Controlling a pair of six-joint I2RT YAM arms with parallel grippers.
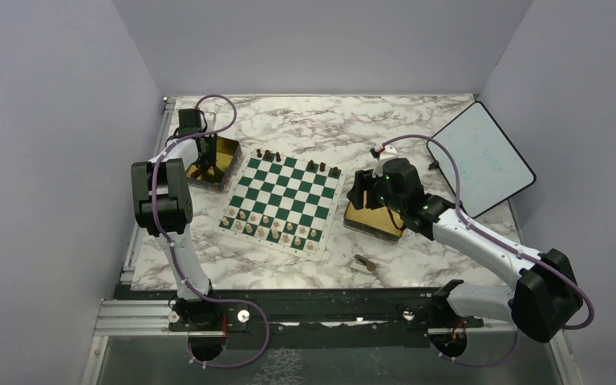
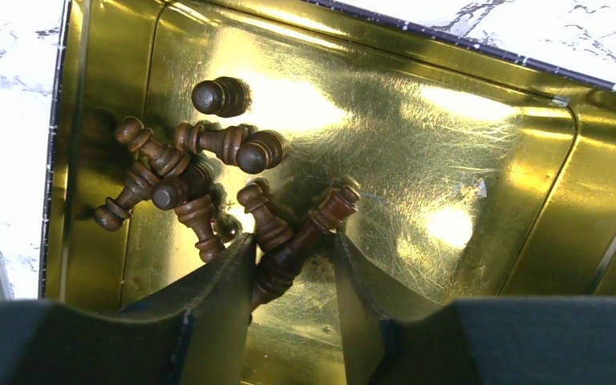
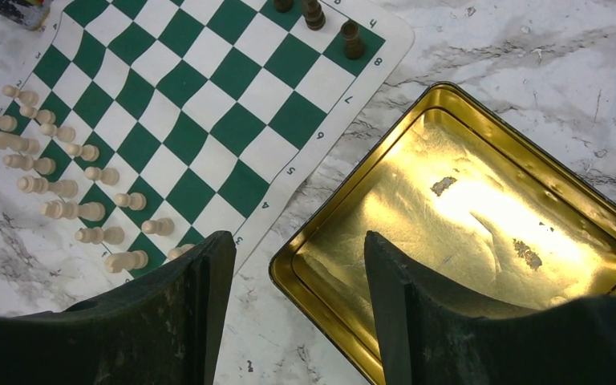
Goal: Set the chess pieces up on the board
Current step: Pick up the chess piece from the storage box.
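Left of the board (image 1: 285, 192), in a gold tin (image 2: 449, 120): loose dark pieces (image 2: 216, 144); left gripper (image 2: 295, 242) flanks 2, though we cannot tell if it pinches. Right of the board: right gripper (image 3: 295, 238) spread, empty. Pale pieces (image 3: 64, 188) occupy its 2 near rows.

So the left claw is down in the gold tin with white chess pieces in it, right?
Not quite. The chess pieces in the gold tin are dark brown, not white, as the left wrist view shows. The left claw is down in that tin, just as you said.
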